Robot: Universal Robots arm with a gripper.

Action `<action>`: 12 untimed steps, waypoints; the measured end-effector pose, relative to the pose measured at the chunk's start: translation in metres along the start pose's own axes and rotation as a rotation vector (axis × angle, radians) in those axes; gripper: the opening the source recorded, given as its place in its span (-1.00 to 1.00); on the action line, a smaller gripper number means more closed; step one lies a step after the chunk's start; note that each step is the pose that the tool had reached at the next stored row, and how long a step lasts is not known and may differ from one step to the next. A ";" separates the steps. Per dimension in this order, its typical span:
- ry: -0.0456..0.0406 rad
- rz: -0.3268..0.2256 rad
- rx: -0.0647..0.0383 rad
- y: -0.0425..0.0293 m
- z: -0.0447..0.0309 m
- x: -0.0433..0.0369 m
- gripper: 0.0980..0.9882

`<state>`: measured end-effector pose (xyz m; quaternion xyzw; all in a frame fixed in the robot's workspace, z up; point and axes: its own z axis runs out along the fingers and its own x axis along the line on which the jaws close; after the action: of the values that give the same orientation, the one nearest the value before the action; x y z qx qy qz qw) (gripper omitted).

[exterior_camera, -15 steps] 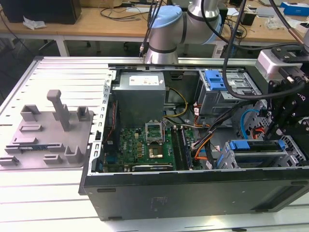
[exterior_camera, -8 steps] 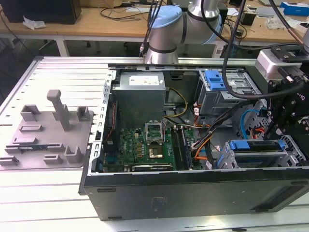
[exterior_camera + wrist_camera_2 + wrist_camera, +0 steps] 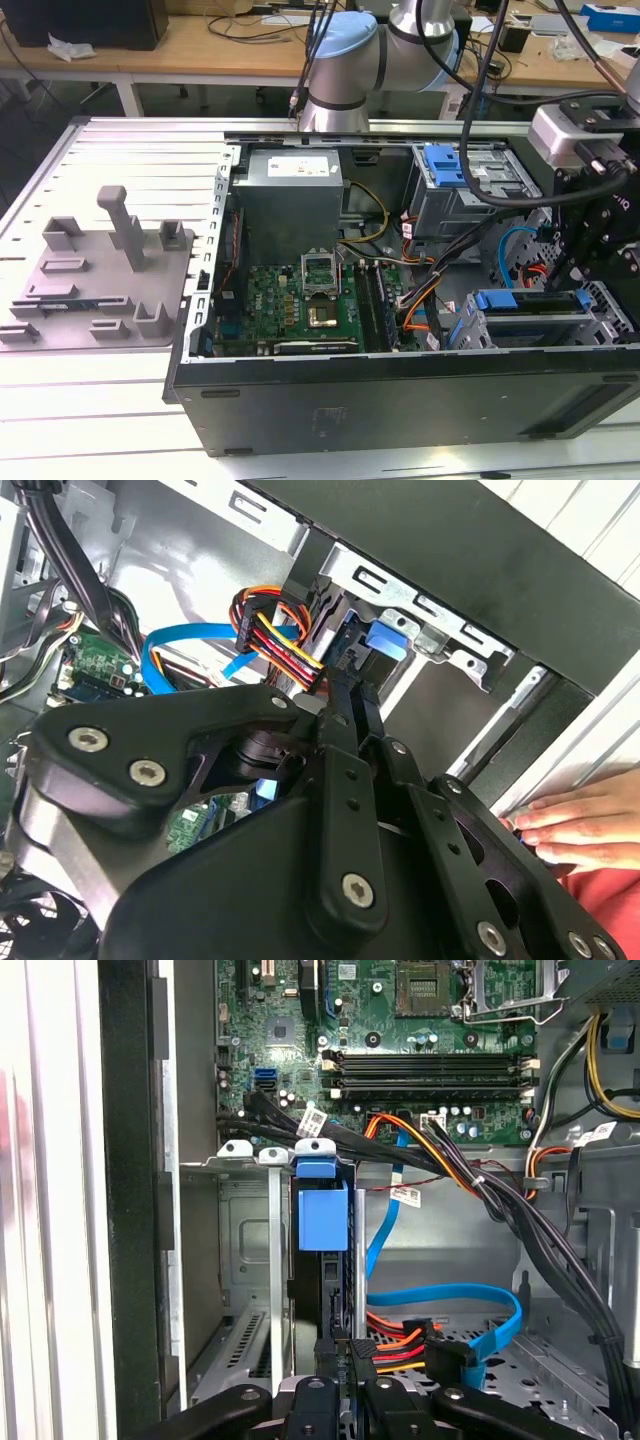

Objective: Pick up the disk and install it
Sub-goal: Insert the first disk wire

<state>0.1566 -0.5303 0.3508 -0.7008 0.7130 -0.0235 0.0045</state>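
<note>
The disk (image 3: 322, 1222) stands on edge in the metal drive cage (image 3: 228, 1260) of the open computer case (image 3: 400, 400), its blue carrier frame showing as a blue block straight ahead of the fingertips in the first wrist view. The gripper (image 3: 342, 1352) reaches into the cage — its two black fingers (image 3: 350, 695) lie nearly together around the disk's thin edge, apparently clamped on it, though the contact is poorly seen. Orange and blue cables (image 3: 440, 1335) run just beside the fingers. A person's hand (image 3: 585, 825) rests on the case's outer edge.
</note>
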 end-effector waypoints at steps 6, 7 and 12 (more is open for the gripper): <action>-0.0001 0.000 0.000 0.0000 0.0012 0.0000 -0.84; -0.0001 0.000 0.000 0.0001 0.0016 0.0000 -0.84; 0.0000 0.000 0.000 0.0001 0.0033 -0.0001 -0.84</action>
<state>0.1566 -0.5303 0.3474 -0.7007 0.7130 -0.0235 0.0045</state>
